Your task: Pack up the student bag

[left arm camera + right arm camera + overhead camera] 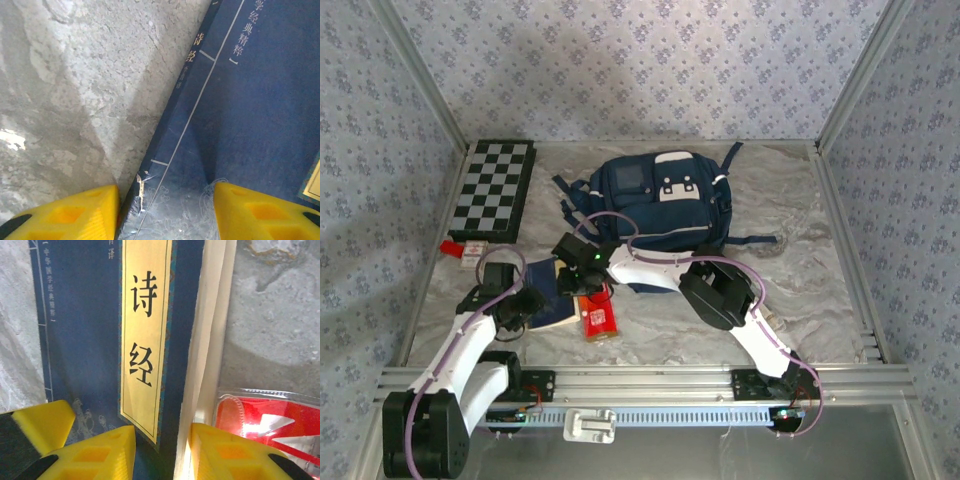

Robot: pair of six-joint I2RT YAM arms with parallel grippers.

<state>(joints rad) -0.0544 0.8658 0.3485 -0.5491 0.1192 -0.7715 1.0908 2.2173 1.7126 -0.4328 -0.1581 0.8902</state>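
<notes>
The student bag (660,205), a navy backpack with white patches, lies at the back middle of the table. In front of it a dark blue book (548,278) with a yellow title label (145,335) lies flat. My left gripper (532,303) (166,192) is open astride the book's spine (172,107), one finger on the table, the other over the cover. My right gripper (582,280) (164,432) is open, narrowly, astride the opposite edge. Its left finger is over the cover and its right finger (220,455) is against the page edges (212,340).
A red packet in clear plastic (598,320) (270,420) lies just right of the book, beside my right gripper. A folded chessboard (492,188) sits at the back left with a small red item (455,248) in front of it. Metal rails border the marbled table (800,290).
</notes>
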